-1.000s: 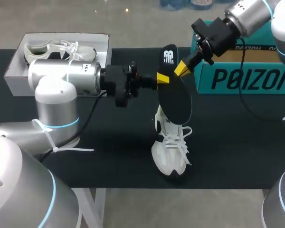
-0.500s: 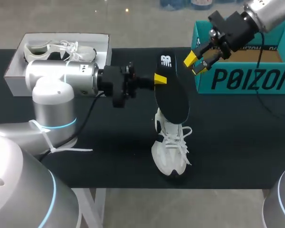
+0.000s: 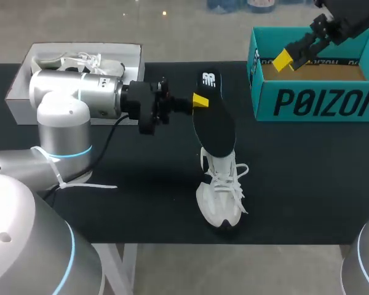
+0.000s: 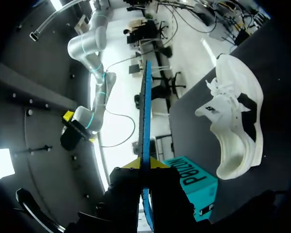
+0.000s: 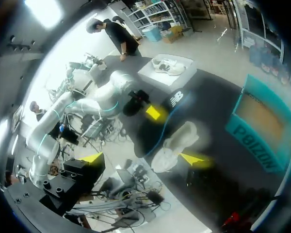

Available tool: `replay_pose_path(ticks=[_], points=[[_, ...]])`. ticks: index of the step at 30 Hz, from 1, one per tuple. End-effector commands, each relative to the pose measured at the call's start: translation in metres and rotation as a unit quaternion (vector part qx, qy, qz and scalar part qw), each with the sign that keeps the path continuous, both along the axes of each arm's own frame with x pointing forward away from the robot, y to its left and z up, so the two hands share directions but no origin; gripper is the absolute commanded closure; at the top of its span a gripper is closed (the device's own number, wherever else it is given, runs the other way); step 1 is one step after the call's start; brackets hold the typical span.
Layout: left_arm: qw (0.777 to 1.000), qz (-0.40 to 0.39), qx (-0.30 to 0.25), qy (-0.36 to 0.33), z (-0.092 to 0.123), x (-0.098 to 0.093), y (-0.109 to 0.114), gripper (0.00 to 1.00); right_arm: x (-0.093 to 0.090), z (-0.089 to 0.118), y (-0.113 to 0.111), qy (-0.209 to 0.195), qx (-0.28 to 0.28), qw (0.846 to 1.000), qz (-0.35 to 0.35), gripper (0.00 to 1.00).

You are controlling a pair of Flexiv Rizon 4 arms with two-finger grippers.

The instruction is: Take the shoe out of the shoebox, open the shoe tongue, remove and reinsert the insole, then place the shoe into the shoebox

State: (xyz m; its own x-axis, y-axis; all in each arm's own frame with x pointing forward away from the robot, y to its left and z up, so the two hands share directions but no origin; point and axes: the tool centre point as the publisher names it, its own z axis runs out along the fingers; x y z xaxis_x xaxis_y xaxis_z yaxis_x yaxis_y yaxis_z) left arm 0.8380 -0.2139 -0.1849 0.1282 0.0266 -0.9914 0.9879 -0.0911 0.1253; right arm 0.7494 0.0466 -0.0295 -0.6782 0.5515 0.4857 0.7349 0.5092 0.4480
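Starting left: white box [image 3: 24,67] holding a pale shoe [image 3: 74,61]. Left gripper [image 3: 200,101] clamped on black insole [image 3: 214,123], held upright mid-table. White shoe [image 3: 222,195] on the table [image 3: 141,184] under the insole's lower end. Teal shoebox [image 3: 313,101] at right; right gripper [image 3: 284,60] over it, fingers apart.

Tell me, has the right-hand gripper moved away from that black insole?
Yes. The right gripper has pulled back from the insole, up and rightward, and now hangs over the teal shoebox.
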Motion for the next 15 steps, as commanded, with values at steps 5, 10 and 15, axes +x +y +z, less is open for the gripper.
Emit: replay_pose_path(ticks=[5, 10, 15], points=[[1.0, -0.013, 0.003, 0.003, -0.004, 0.004, -0.006, 1.0, -0.027, 0.033, -0.013, -0.07, -0.188, 0.977, -0.066, 0.0], [1.0, -0.015, 0.005, 0.003, -0.005, 0.004, -0.008, 1.0, -0.026, 0.039, -0.01, -0.079, -0.235, 0.967, -0.066, 0.0], [1.0, -0.012, 0.008, 0.005, -0.007, 0.006, -0.006, 1.0, -0.03, 0.05, -0.007, -0.09, -0.234, 0.966, -0.058, 0.0]])
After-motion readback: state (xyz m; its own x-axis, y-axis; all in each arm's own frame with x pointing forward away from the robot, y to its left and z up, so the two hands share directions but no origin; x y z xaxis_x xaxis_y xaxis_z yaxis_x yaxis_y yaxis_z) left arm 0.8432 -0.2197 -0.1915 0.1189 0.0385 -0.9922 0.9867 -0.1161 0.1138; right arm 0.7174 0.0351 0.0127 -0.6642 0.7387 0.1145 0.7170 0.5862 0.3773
